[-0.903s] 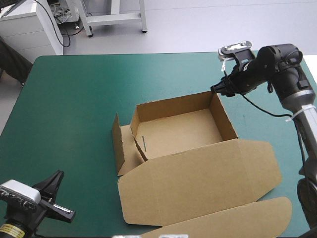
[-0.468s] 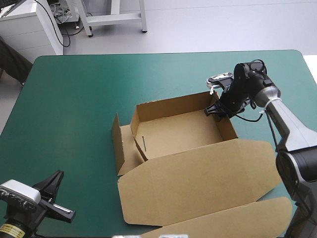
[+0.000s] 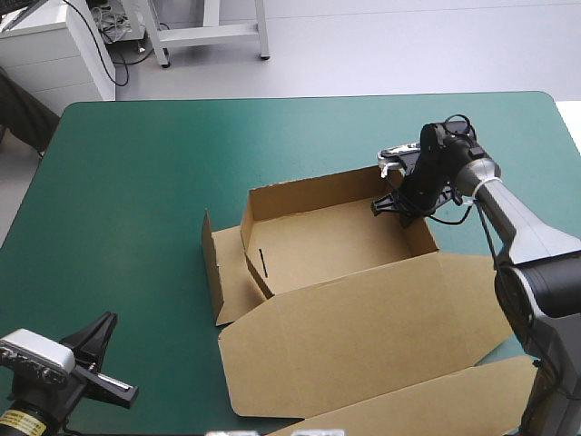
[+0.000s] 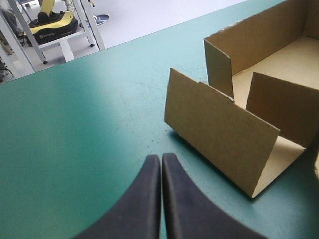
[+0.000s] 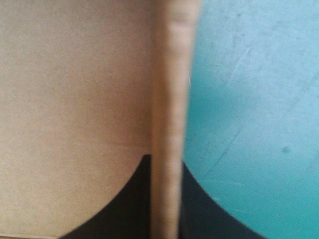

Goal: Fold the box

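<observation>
A teal-green table, seen from above, carries a brown box that is part folded and lies a little right of the table's middle. The box's tray is open, and its far wall, right wall and inner left wall stand upright. A thin dark slit marks the inner left wall. The lid lies flat on the table, reaching from the tray toward the near edge, with a long tuck flap at its near end. On the tray's left, 1 loose side flap stands upright, apart from the inner left wall, and a flat strip of board joins the 2 at the bottom.

The right gripper points down at the tray's right wall, near the far right corner. In the right wrist view the top edge of that wall runs straight between the 2 black fingers. 1 finger is inside the tray against brown board and the other is outside over the teal-green cover. They are nearly closed and pinch the wall.

The left gripper is raised at the table's near left corner, well apart from the box and holding nothing. In the left wrist view its 2 fingers are pressed together into 1 point. That point aims across bare cover toward the loose side flap.
</observation>
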Available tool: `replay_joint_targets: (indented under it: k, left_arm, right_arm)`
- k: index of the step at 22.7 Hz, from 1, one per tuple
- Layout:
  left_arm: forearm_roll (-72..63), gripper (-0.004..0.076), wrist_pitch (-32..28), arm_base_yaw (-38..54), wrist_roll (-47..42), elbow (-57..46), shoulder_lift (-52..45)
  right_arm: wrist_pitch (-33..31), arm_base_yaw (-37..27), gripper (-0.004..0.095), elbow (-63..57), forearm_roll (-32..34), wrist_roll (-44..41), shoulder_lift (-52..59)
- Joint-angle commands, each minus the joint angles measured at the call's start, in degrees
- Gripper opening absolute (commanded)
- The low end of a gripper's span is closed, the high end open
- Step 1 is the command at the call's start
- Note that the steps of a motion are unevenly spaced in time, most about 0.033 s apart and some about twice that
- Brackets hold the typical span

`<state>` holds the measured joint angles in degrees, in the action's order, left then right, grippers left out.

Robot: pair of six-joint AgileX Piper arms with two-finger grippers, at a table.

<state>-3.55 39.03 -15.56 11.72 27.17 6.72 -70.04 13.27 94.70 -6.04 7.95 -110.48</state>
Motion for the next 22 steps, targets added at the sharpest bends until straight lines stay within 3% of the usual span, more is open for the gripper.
replay_joint_targets:
  k: [1, 7, 14, 16, 18, 20, 21, 22]
  left_arm:
    - [-0.7, -0.0008, -3.9, 0.0, -0.3, 1.3, 0.9]
    - [-0.7, -0.0008, -3.8, 0.0, -0.3, 1.3, 0.9]
    - [-0.6, 0.0007, -3.4, 0.0, 0.5, 1.3, 0.9]
    - [-0.4, 0.0087, -3.4, 0.0, 1.5, 1.3, 0.9]
    - [-0.6, 0.0235, -3.4, 0.0, 1.4, 1.3, 0.9]
    - [-0.7, 0.0453, -3.7, 0.0, 1.3, 1.3, 0.9]
    - [-0.9, 0.0528, -4.0, 0.0, -0.2, 1.3, 0.9]
    - [-0.9, 0.0545, -4.1, 0.0, -2.1, 1.3, 0.9]
  right_arm:
    - [-1.8, 0.0, -0.0020, 1.8, -0.7, -0.6, 7.2]
    - [-1.8, 0.0, -0.0020, 5.8, 0.9, -1.1, 16.4]
    - [-1.8, 0.0, -0.0020, 9.8, 7.9, -3.5, 25.7]
    - [-1.8, 0.0, -0.0020, 9.8, 7.9, -3.5, 26.4]
    - [-1.8, 0.0, -0.0020, 9.8, 7.1, -3.5, 26.5]
    - [-1.8, 0.0, -0.0020, 9.8, 6.7, -3.5, 26.4]
    - [-1.8, 0.0, -0.0020, 9.8, 6.7, -3.5, 26.4]
    - [-1.8, 0.0, -0.0020, 9.8, 6.7, -3.5, 26.4]
